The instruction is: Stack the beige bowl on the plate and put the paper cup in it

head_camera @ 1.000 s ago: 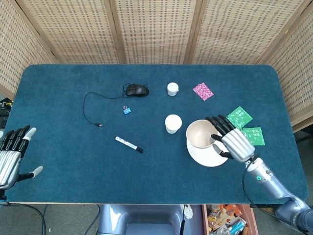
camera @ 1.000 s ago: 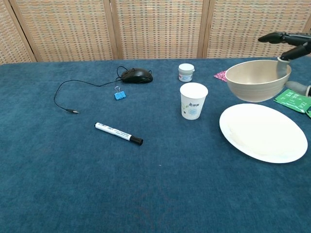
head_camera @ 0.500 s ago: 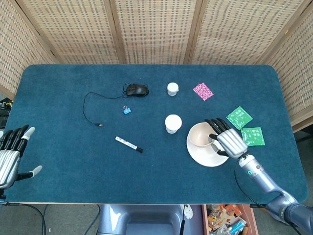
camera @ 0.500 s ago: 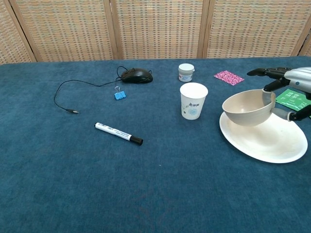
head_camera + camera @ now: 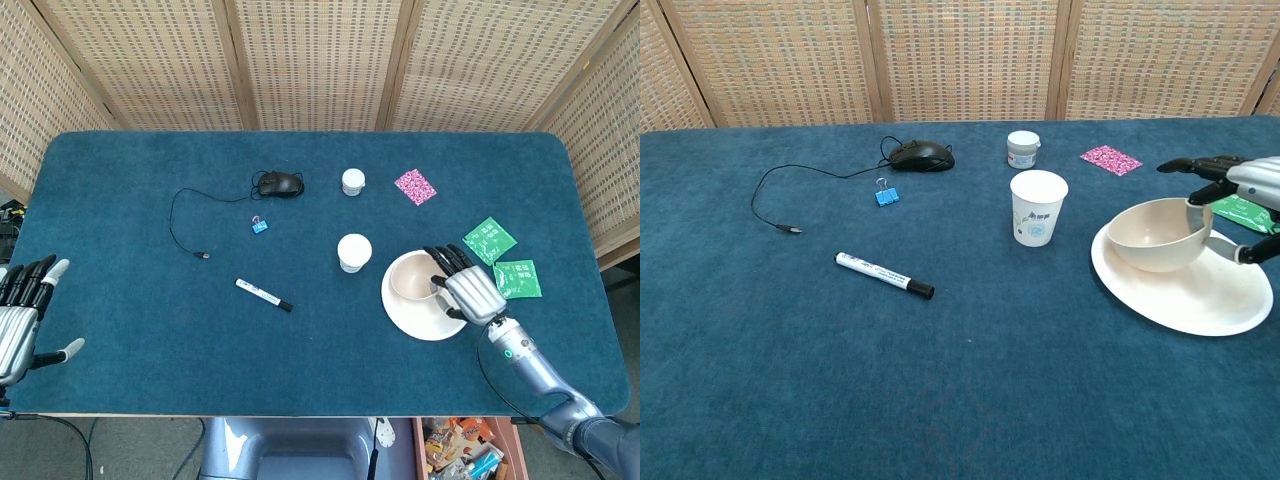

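The beige bowl rests on the white plate, toward its far left side. My right hand grips the bowl's right rim, with one finger inside the bowl and the thumb outside it. The paper cup stands upright on the cloth just left of the plate. My left hand hovers open at the table's near left corner, holding nothing; the chest view does not show it.
Black mouse with cable, blue binder clip, black-and-white marker, small white jar, pink packet and two green packets lie on the blue cloth. Wicker screens stand behind the table.
My right hand has lowered the bowl from the air above the plate down onto the plate and still grips its rim. The left hand has barely moved.
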`<action>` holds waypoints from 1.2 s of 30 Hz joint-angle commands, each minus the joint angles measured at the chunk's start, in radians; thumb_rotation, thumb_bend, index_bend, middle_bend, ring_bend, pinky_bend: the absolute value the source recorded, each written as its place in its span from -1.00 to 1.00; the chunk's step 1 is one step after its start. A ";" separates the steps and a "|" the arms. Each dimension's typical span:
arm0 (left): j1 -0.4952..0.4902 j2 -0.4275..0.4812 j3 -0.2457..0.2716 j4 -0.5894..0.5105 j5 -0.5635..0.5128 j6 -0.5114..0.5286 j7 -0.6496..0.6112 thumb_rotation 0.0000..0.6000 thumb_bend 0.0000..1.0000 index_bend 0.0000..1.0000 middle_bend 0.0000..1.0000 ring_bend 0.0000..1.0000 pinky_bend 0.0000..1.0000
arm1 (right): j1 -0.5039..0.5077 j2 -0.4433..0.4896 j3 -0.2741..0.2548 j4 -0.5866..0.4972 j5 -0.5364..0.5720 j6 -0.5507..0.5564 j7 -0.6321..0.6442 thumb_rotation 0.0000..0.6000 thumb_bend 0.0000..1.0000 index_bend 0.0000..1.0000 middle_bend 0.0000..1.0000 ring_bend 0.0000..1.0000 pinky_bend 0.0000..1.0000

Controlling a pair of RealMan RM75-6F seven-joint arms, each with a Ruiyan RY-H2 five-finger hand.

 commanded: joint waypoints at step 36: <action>0.006 0.002 -0.004 -0.004 -0.001 0.012 -0.004 1.00 -1.00 -1.00 -1.00 -1.00 -1.00 | 0.068 0.404 0.101 -0.582 0.078 -0.061 -0.263 1.00 -0.13 -0.67 -1.00 -1.00 -1.00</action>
